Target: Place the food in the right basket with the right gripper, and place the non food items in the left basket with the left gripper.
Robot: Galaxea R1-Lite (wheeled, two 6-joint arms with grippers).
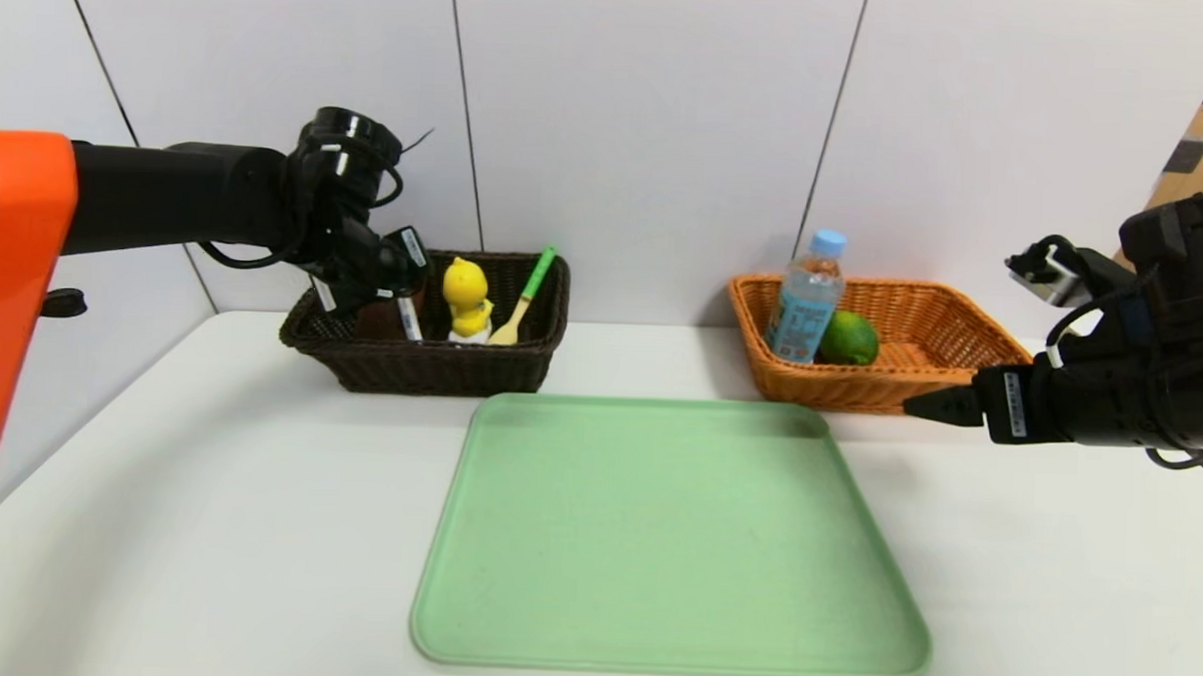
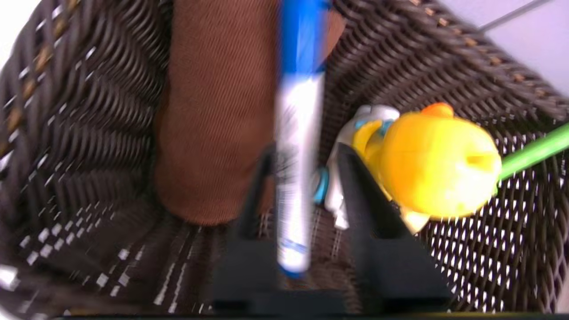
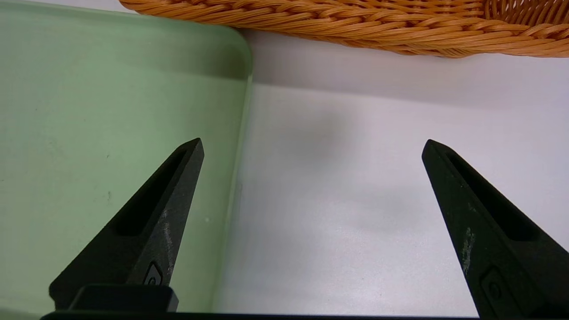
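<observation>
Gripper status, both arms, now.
Left gripper: over the dark basket, fingers either side of a marker; grip cannot be told.
Right gripper: open, empty, above the table beside the tray.

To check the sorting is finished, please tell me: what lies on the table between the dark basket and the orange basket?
Head view: only bare table separates the dark basket from the orange basket; the green tray lies nearer, holding nothing.
</observation>
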